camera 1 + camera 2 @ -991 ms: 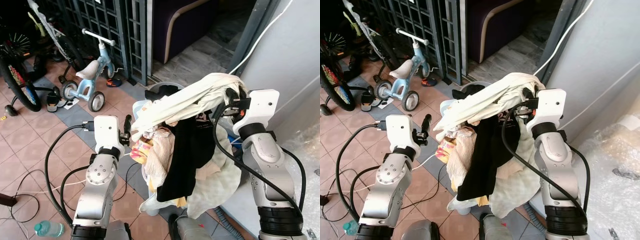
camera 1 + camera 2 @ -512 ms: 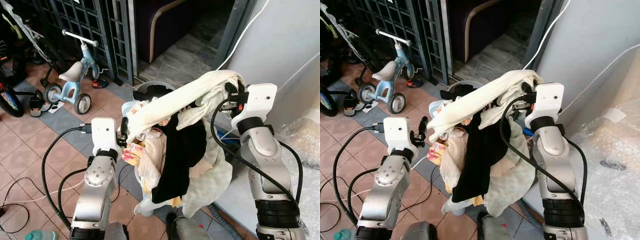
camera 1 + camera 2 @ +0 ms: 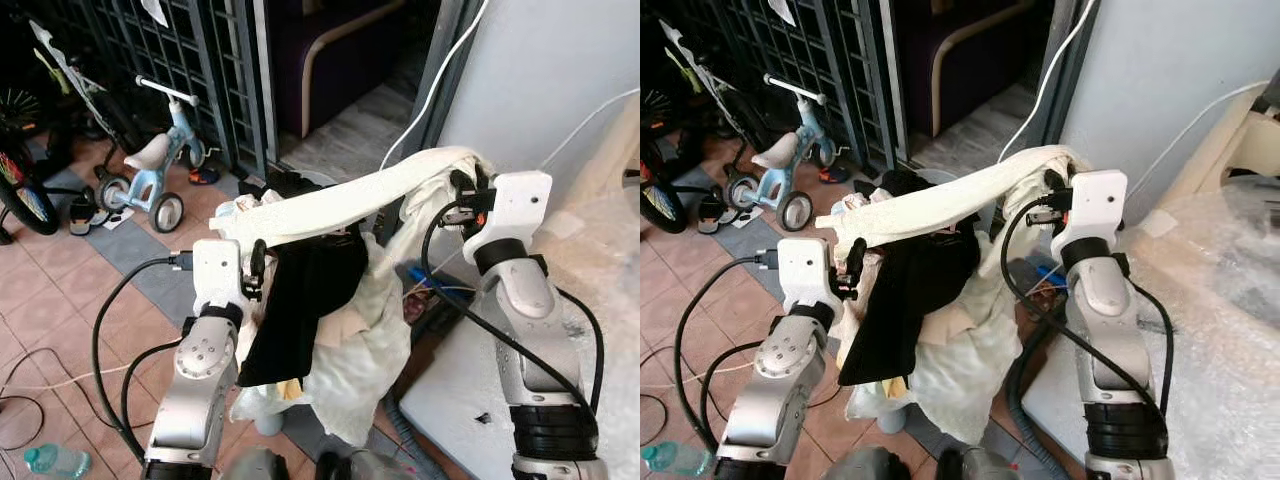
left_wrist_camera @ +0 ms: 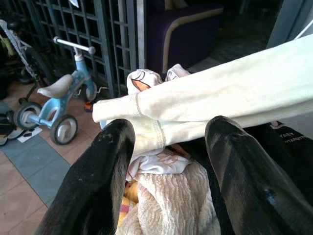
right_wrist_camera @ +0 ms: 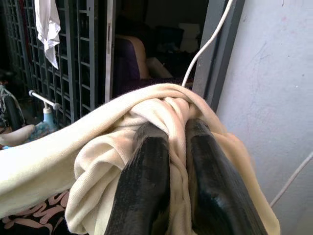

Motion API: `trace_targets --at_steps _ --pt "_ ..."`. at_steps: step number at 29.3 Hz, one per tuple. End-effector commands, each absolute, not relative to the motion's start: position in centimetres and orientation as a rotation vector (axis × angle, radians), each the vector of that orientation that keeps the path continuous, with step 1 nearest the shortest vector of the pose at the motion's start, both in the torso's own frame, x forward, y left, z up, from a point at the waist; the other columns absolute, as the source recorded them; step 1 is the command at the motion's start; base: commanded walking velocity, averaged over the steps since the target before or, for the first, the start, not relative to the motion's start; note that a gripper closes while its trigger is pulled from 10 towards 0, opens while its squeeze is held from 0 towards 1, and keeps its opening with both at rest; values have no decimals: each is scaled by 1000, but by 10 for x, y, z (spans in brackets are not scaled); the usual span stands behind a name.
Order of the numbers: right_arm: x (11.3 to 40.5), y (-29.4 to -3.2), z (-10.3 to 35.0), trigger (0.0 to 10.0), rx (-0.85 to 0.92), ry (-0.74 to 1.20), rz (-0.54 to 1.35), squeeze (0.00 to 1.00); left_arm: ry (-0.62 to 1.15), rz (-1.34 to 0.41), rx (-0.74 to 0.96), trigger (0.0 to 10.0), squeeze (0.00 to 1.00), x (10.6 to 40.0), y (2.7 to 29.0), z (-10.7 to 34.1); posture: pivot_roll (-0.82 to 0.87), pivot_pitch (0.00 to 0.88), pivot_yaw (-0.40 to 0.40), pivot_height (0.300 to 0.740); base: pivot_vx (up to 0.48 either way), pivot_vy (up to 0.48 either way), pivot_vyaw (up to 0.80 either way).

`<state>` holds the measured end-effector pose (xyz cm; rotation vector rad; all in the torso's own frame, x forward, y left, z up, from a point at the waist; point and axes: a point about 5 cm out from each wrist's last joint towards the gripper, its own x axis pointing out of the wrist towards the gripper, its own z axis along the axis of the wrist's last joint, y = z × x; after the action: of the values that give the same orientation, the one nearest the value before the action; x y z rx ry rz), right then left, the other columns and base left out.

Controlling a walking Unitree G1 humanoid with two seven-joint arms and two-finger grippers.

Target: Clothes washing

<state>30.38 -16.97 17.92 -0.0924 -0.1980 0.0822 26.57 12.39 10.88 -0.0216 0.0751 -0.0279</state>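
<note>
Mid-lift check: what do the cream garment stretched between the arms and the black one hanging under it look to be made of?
The long cream garment looks like a soft matt knit, probably cotton: ribbed texture and a stitched hem show in the wrist views. The black garment hangs limp and thin, likely jersey, with pale print visible in the left wrist view; its weave is too dark to tell.

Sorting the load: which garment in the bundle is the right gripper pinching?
The long cream garment: the right gripper is shut on its bunched end; the black garment just hangs below.
</note>
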Motion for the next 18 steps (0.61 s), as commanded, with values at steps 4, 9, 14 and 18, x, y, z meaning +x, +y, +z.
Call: trace_targets --at_steps 4,9,14,18 --pt "309 -182 201 10000 -198 -304 4 0 58 -40 -42 10000 0 266 122 113 5 68 -2 740 0 0 -800" --pt "316 -197 227 10000 -315 -410 -79 0 53 -41 -46 10000 0 266 122 113 3 66 -3 740 0 0 -800" --pt "321 -209 236 10000 -353 -431 -133 0 49 -40 -50 10000 0 267 122 114 3 65 -5 740 0 0 -800" --pt "327 -223 239 10000 -394 -410 -193 0 45 -39 -55 10000 0 267 123 114 5 65 -6 740 0 0 -800"
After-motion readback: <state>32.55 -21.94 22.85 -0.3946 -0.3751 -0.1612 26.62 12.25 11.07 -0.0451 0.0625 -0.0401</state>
